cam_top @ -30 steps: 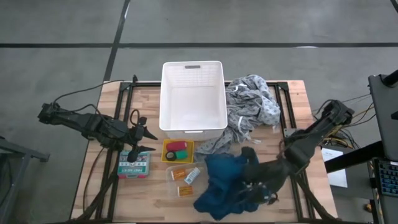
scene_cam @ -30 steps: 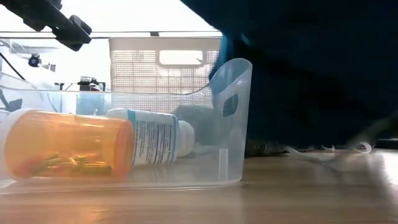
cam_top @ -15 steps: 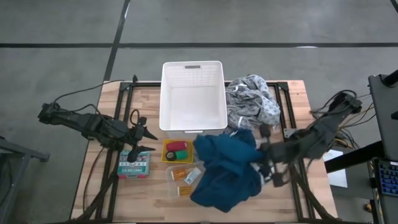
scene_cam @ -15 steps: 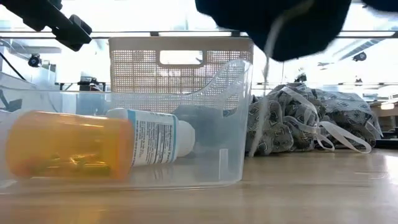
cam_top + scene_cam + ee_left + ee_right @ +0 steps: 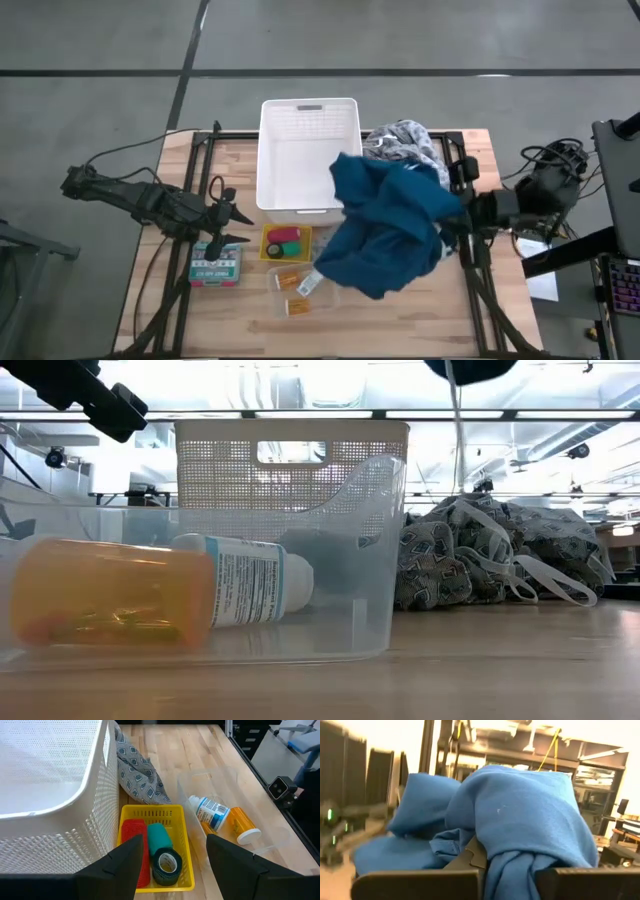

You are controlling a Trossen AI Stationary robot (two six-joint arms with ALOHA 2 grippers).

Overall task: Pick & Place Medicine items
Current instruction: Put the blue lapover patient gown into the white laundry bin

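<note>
The teal-blue cloth [image 5: 388, 225] hangs high over the table's middle, with my right gripper [image 5: 452, 206] shut on it. A yellow tray [image 5: 186, 851] holds a pink-red cylinder [image 5: 133, 836] and a dark green roll [image 5: 167, 864]. Beside it, a clear tray [image 5: 372, 530] holds an orange pill bottle [image 5: 110, 596] and a white labelled bottle [image 5: 246, 580], both lying on their sides. My left gripper [image 5: 174, 845] hovers open just left of the yellow tray, touching nothing. The grey patterned cloth [image 5: 400, 140] lies heaped at the far right. My right gripper pinches a bunched part of the teal-blue cloth [image 5: 510, 870] between its two fingers, coming about level from the table's right side. Several folds drape over and around the fingers. The cloth hangs slack and clear of the table, its lowest tip [image 5: 470, 368] far above the wood.
A white perforated basket [image 5: 308, 130] stands at the far middle of the table. A teal and red box [image 5: 215, 265] lies near my left gripper. A cord [image 5: 456, 430] dangles from the cloth. Bare wood shows at the near right.
My right gripper has risen and gone toward the table's far right, tipping from pointing down to about level, still shut on the teal-blue cloth. The cloth has come off the near part of the table, lifted clear, uncovering the grey patterned cloth in the low view.
</note>
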